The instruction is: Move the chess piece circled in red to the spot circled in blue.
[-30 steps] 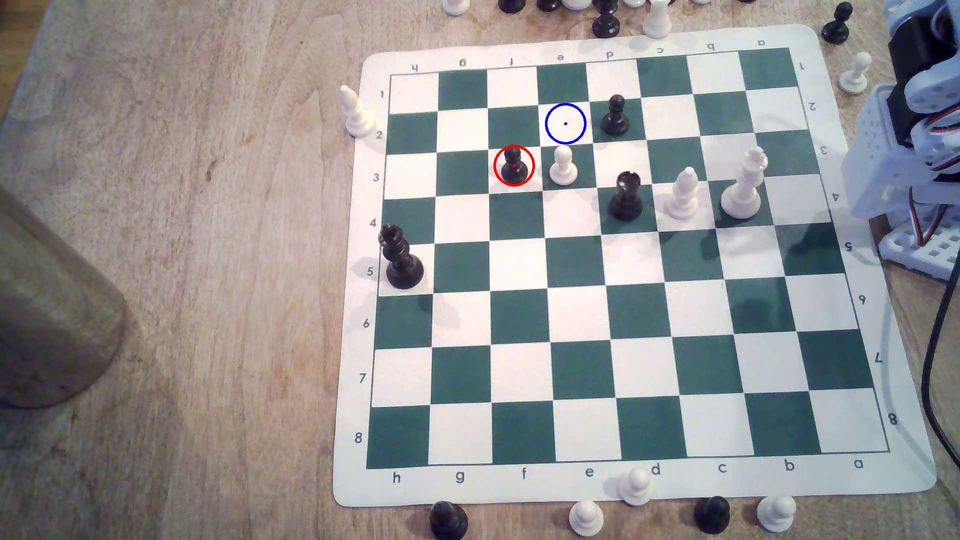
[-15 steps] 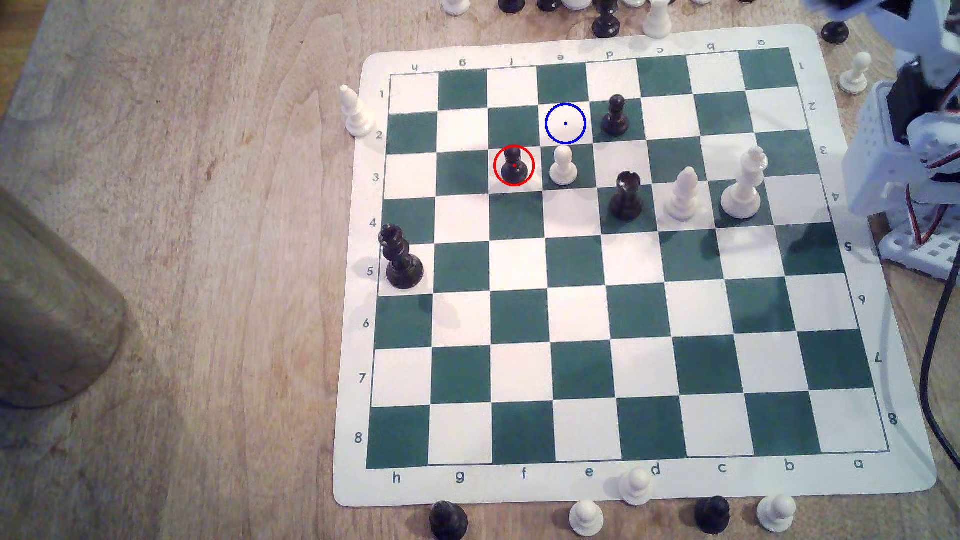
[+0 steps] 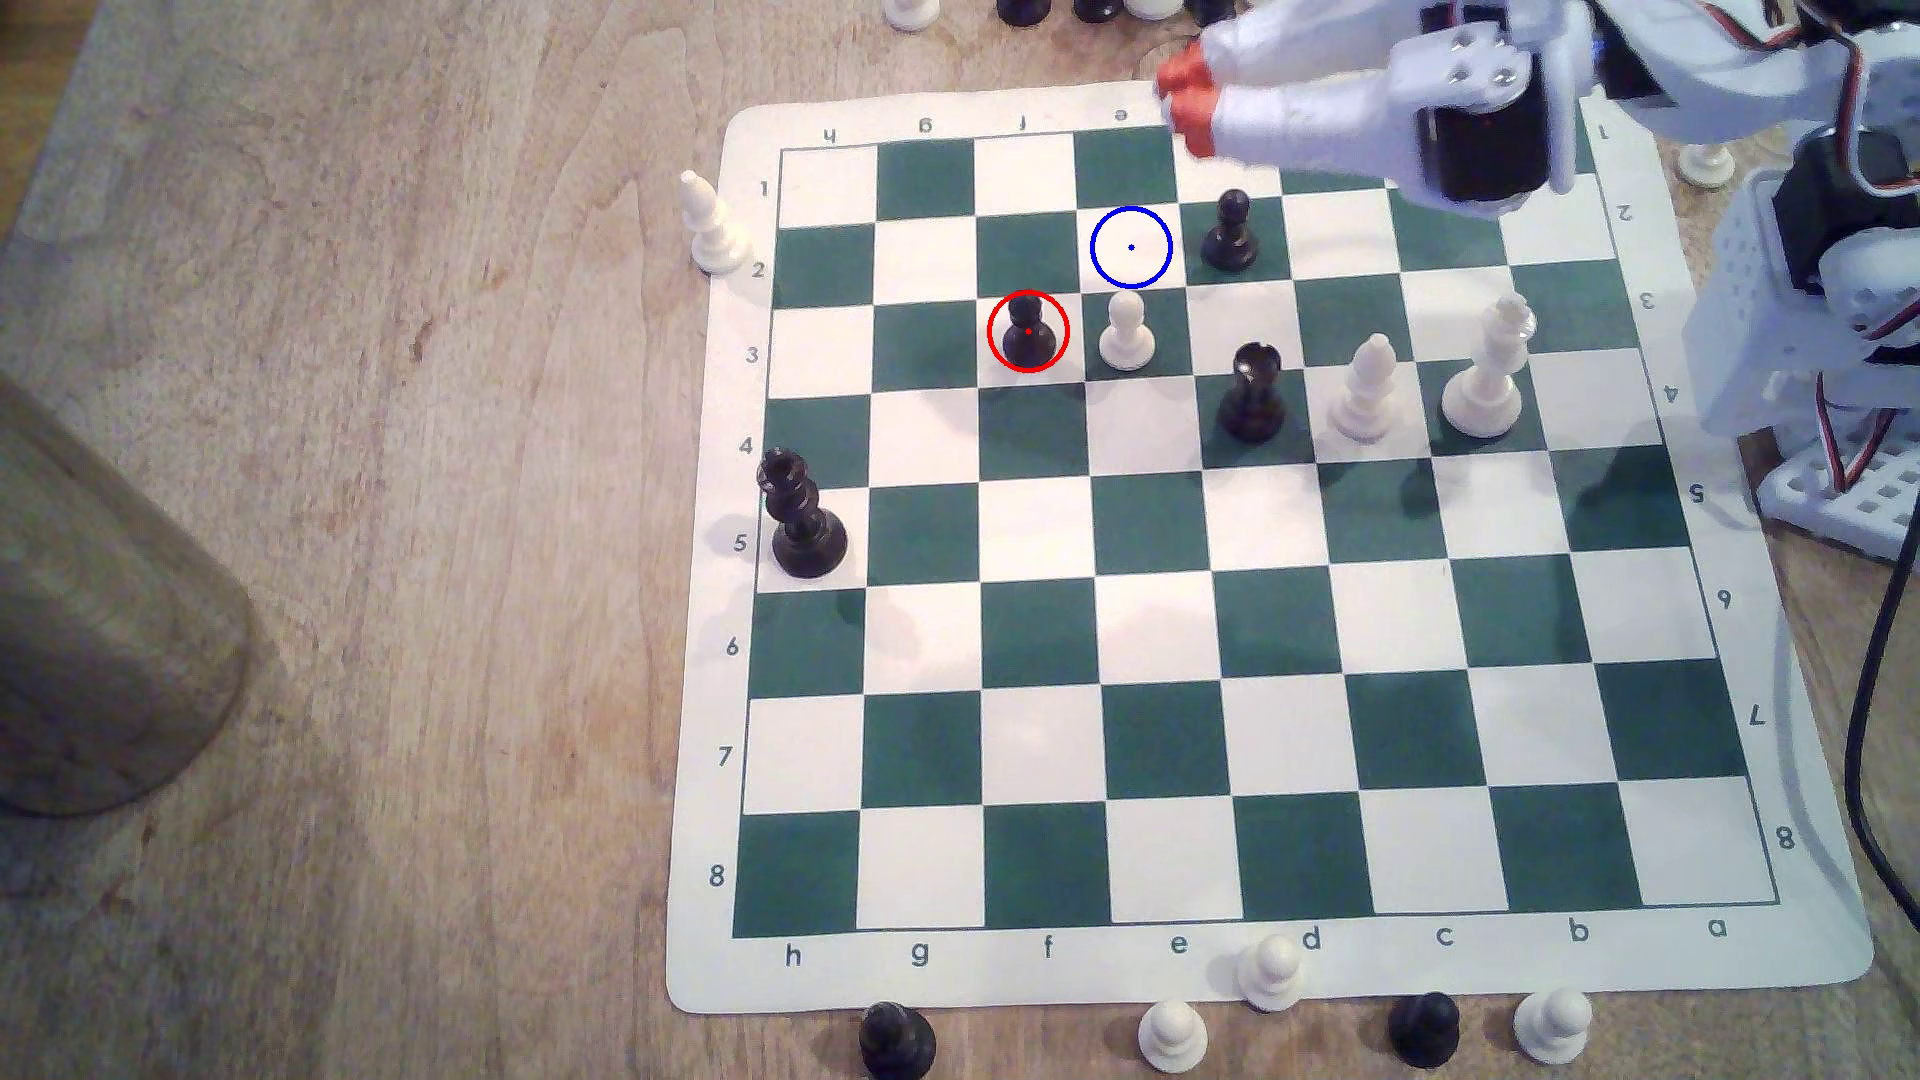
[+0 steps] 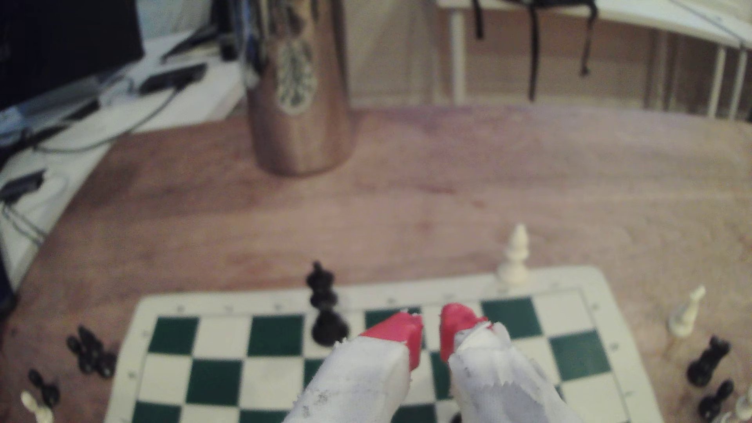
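The black pawn (image 3: 1028, 332) stands upright inside the red ring on a white square of the green-and-white mat (image 3: 1288, 966). The blue-ringed white square (image 3: 1130, 247) is bare, one square diagonally away toward the exterior view's upper right. My gripper (image 3: 1179, 96) hovers over the mat's far edge, above and to the right of both, pointing toward the exterior view's left. In the wrist view its red-tipped fingers (image 4: 394, 333) stand a narrow gap apart around the gripper's (image 4: 431, 331) middle, holding nothing.
A white pawn (image 3: 1126, 332) stands right beside the ringed pawn, and another black pawn (image 3: 1231, 231) beside the blue ring. A black rook (image 3: 1252, 393), white bishop (image 3: 1367, 386), tall white piece (image 3: 1488, 366) and black king (image 3: 800, 514) are on the mat. A metal cylinder (image 3: 94, 623) stands left.
The arm has swung out from its folded pose at the exterior view's right edge, and the gripper now reaches over the mat's top edge. No chess piece has moved.
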